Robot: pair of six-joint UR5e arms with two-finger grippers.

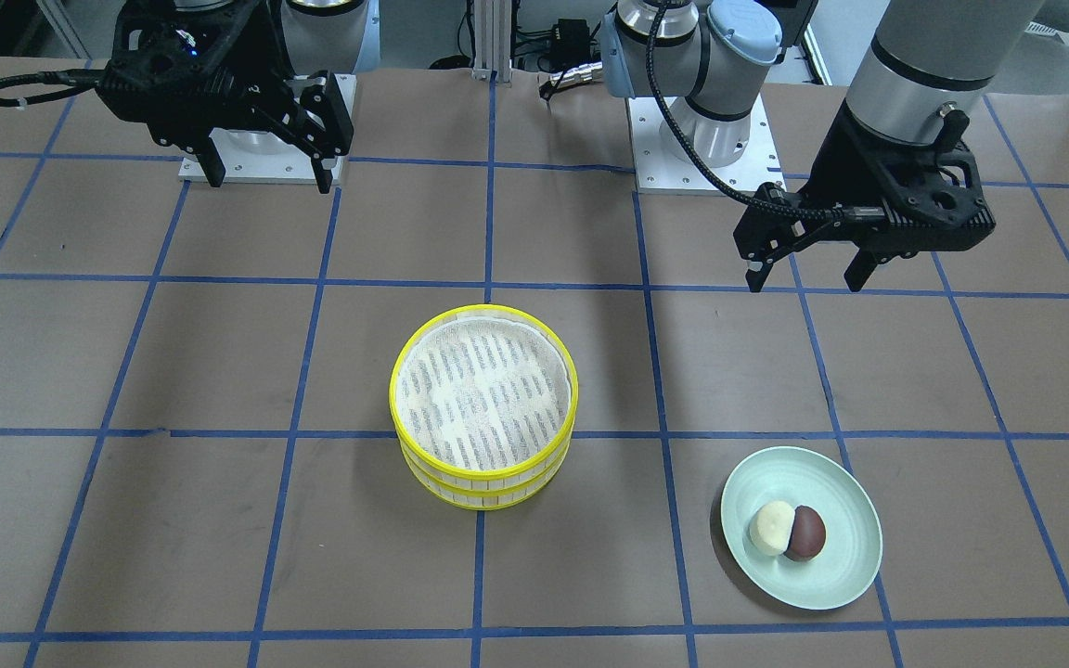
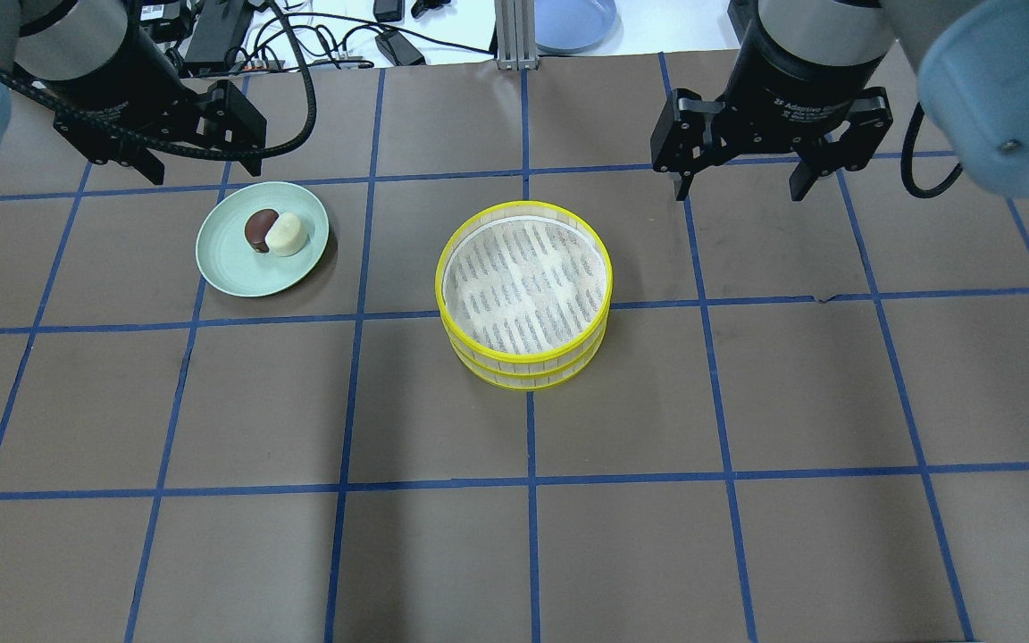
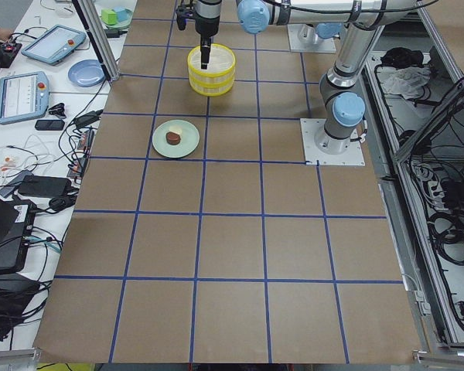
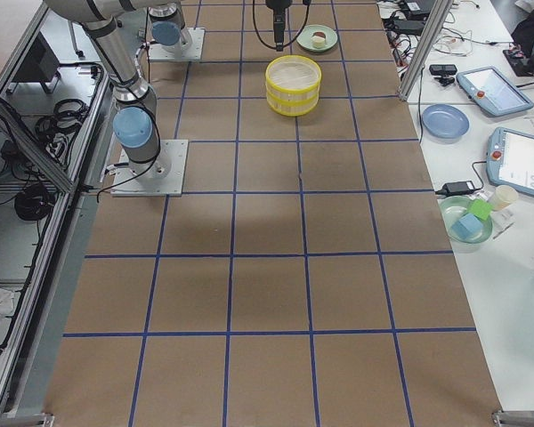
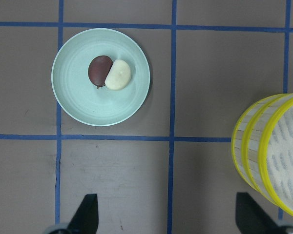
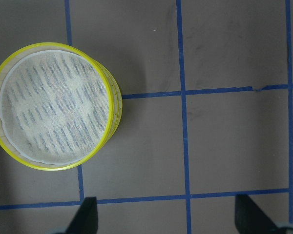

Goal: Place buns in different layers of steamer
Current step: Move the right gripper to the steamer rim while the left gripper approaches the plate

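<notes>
At centre of the overhead view you see two steamer layers (image 2: 528, 368) stacked on the brown surface (image 2: 747, 402). Left of them, a pale green plate (image 2: 238, 263) carries the cream bun (image 2: 288, 234) and brown bun (image 2: 258, 229), apparently touching. Your left claw (image 2: 202, 170), upper left, and right claw (image 2: 740, 192), upper right, both gape wide.

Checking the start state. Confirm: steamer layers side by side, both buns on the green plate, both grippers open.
No: the steamer layers are stacked, as the exterior front-facing view shows. Both buns lie on the green plate; left gripper and right gripper are open.
</notes>
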